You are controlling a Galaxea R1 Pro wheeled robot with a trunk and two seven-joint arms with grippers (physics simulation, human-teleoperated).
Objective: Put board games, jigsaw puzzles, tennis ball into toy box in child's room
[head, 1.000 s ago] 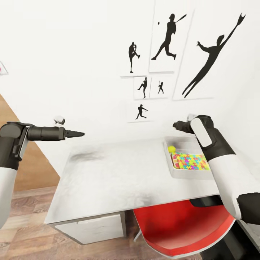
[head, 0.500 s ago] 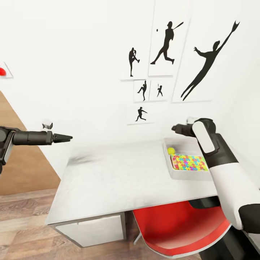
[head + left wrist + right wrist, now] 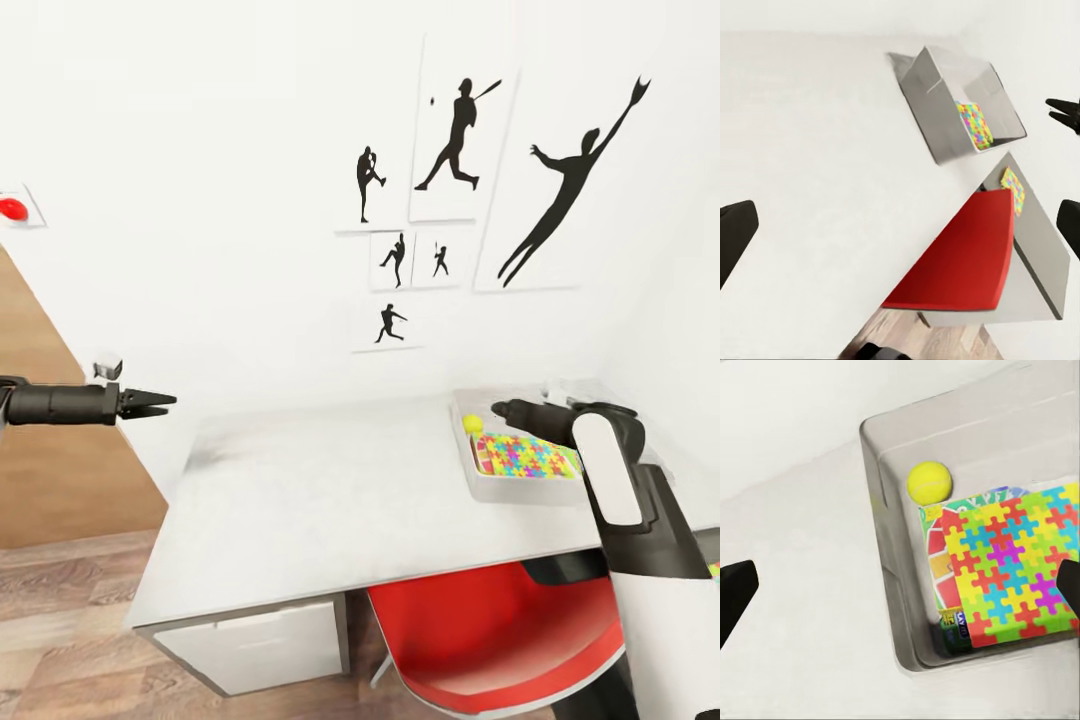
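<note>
- Head view: white desk (image 3: 330,490) stands against the white wall, with the red chair (image 3: 500,640) tucked under its front edge. Black silhouette wall pictures (image 3: 460,140) hang above.
- Head view: grey toy box (image 3: 480,485) sits on the desk near the back right corner. Inside it are the tennis ball (image 3: 473,424) at the wall-side end and a jigsaw puzzle (image 3: 522,455) lying flat on top of the other contents.
- Head view: right gripper (image 3: 497,408) hovers over the toy box, just beside the ball, arm reaching in from the right. Its fingers are spread wide with nothing in them.
- Head view: left gripper (image 3: 165,402) is out past the desk's left end, well apart from the box, pointing right. Its fingers are wide open and empty.
- Left wrist view: toy box (image 3: 945,112) seen from afar with puzzle colours inside. A second jigsaw puzzle (image 3: 1013,187) lies on a lower grey surface behind the red chair. The right gripper's tip (image 3: 1063,114) shows near the box.
- Right wrist view: looking down into the toy box (image 3: 889,607). The tennis ball (image 3: 929,481) is in a corner, and the jigsaw puzzle (image 3: 1009,562) lies over a printed board game (image 3: 945,574) whose edge peeks out. The dark fingers (image 3: 733,589) are spread wide at both frame edges, holding nothing.
</note>
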